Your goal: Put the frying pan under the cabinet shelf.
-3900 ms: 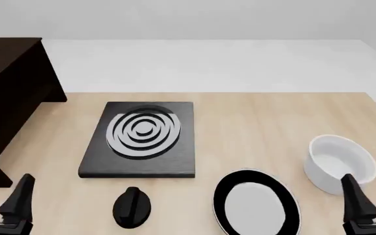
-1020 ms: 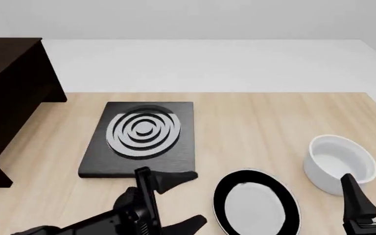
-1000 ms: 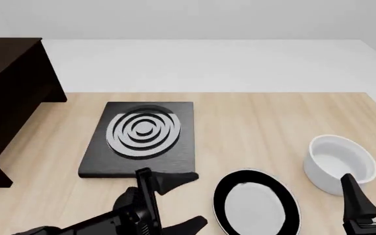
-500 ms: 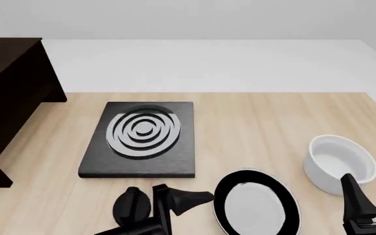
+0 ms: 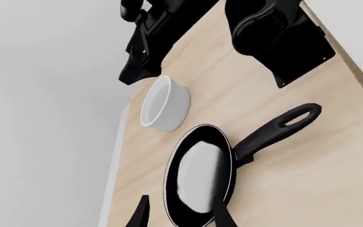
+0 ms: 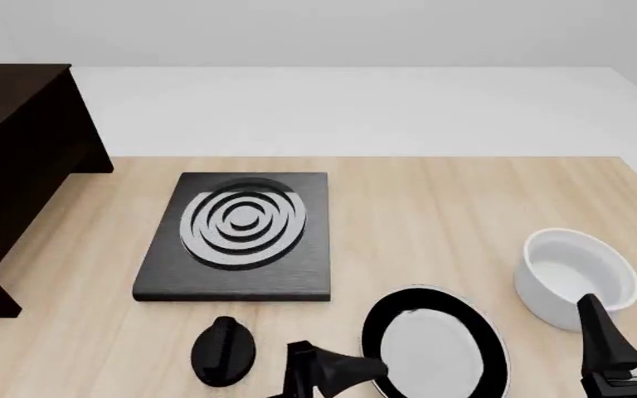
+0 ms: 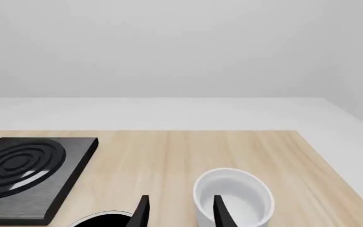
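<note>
The frying pan lies at the table's near edge, right of centre, glossy black with a pale grey inside. Its handle, ending in a ring, shows only in the left wrist view. My left gripper is open, and one of its fingers points at the pan's left rim without touching it. The pan lies just ahead of those fingertips. The dark cabinet shelf stands at the far left. My right gripper is open at the near right, holding nothing.
A square black burner slab with grey rings lies left of centre. The deep white bowl stands right of the pan, just ahead of my right gripper. A small black oval object sits between slab and near edge.
My left arm has swung from the near left corner rightward along the near edge, ending beside the pan's left rim. The pan, bowl and right arm have not moved.
</note>
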### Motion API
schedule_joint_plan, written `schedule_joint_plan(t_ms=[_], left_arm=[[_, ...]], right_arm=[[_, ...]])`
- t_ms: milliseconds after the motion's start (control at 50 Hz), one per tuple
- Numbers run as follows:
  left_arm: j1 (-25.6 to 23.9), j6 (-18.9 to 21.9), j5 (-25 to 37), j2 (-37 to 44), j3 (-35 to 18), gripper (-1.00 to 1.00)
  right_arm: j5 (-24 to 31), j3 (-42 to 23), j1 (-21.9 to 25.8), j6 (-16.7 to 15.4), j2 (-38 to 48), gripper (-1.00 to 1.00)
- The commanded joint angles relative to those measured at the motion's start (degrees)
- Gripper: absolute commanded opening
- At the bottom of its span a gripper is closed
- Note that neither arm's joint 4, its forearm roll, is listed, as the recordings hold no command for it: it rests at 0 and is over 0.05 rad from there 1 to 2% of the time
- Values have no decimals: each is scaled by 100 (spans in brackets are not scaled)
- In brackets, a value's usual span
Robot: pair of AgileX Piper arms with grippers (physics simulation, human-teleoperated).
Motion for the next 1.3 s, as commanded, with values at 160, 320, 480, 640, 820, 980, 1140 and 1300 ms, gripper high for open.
schedule_joint_plan(t_ms=[160, 320, 480, 640, 820, 980, 1140, 1300], left_arm=[[-284, 79, -71, 392, -176, 100], [-394, 306, -240, 678, -203, 100], [-550, 531, -261, 908, -292, 100], [-650, 649, -189, 1014, -388, 100], [-719, 706, -175, 1120, -495, 100], [-710, 750, -211, 1331, -592, 100], [-719, 802, -272, 1583, -681, 100], [-807, 721, -174, 1637, -784, 100]], right_arm=[[0, 0, 0, 1, 0, 100], [0, 0, 1, 0, 1, 100], [0, 0, 0, 1, 0, 100], [0, 0, 0, 0, 1, 100], [0, 0, 0, 0, 0, 100], [0, 0, 0, -1, -1, 100], [0, 0, 1, 1, -1, 100], [0, 0, 1, 0, 1, 100]])
